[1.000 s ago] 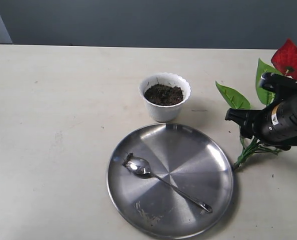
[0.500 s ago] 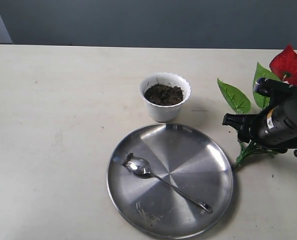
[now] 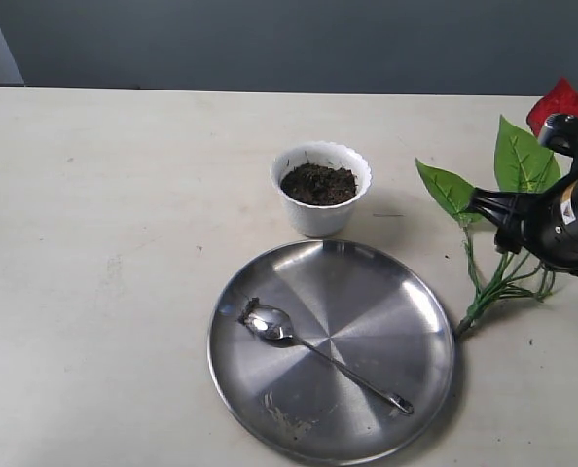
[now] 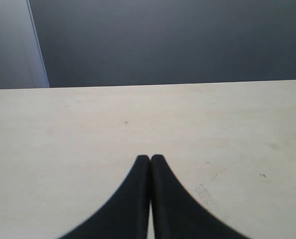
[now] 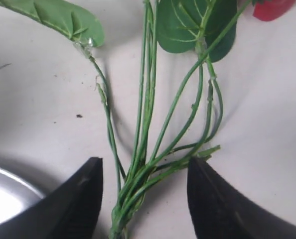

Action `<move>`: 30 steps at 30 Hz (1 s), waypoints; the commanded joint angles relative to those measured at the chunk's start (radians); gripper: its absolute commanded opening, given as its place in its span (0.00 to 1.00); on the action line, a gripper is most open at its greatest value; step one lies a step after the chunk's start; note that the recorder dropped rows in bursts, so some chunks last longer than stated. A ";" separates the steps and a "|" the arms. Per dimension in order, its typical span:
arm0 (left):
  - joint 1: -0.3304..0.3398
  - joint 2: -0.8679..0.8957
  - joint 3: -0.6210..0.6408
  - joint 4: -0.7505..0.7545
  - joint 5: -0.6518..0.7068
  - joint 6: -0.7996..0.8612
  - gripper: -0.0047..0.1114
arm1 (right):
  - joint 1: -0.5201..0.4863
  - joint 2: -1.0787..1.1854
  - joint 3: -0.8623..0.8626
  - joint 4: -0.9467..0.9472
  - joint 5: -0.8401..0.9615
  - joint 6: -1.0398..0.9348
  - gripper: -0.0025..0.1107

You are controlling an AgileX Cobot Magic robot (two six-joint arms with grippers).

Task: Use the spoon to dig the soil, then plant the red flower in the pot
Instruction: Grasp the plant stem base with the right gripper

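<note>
Right gripper is part open, one finger on each side of the red flower's stem bundle, not pinching it. The flower lies flat on the table just right of the steel plate, with its stem ends almost at the plate's rim and its leaves and red bloom pointing away from the plate. The pot stands just beyond the plate's far edge, upright, with soil in it. The spoon lies inside the plate with a few crumbs by its bowl. Left gripper is pressed together on nothing, over bare table. Can't tell where it is relative to the plate.
</note>
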 commanded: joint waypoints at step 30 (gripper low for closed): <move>-0.003 -0.002 0.004 -0.002 -0.013 -0.002 0.04 | -0.005 0.269 -0.004 0.052 -0.156 0.030 0.25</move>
